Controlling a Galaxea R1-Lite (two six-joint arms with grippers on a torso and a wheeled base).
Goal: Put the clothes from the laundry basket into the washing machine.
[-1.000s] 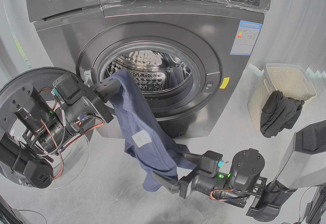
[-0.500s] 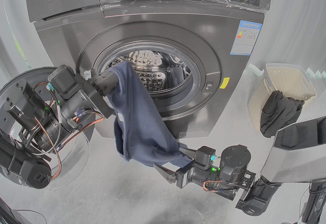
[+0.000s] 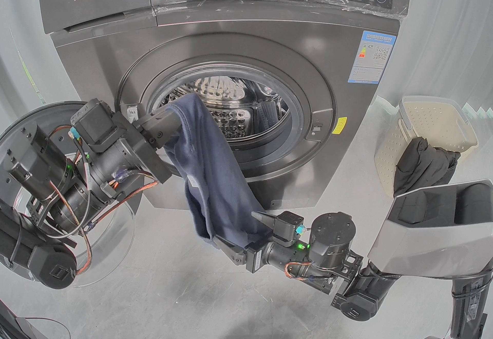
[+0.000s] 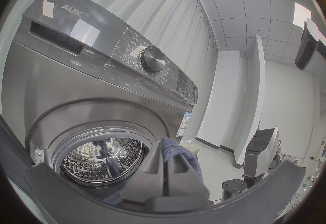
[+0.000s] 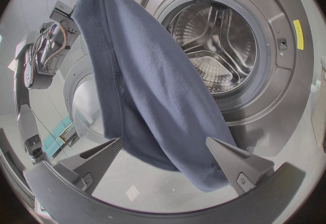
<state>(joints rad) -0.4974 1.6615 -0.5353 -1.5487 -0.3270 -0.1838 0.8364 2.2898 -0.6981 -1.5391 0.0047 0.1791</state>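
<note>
Left gripper (image 3: 165,121): pads clenched on the top edge of the blue garment (image 3: 215,175), at the upper left rim of the washing machine (image 3: 318,62) opening. In the left wrist view a fold of cloth sticks out past the fingertips toward the drum (image 3: 231,98). The rest hangs down and to the right across the lower left of the opening, outside the machine.

Right gripper (image 3: 245,234): spread wide, clamping nothing. The garment's lower end sags between its two fingers (image 5: 113,148). The hem lies against one finger; contact with the other cannot be told.

Door (image 3: 31,121) stands open on the left, behind the left arm. Laundry basket (image 3: 436,124) sits on the floor right of the machine, with a black garment (image 3: 421,170) draped over its front rim.

Change: over the last second the right gripper came down and in toward the machine front, jaws open throughout. The garment's lower part, hanging long with a white label showing 1.0 s ago, is now bunched up higher. The left gripper rose slightly early on, then held its place and grip
</note>
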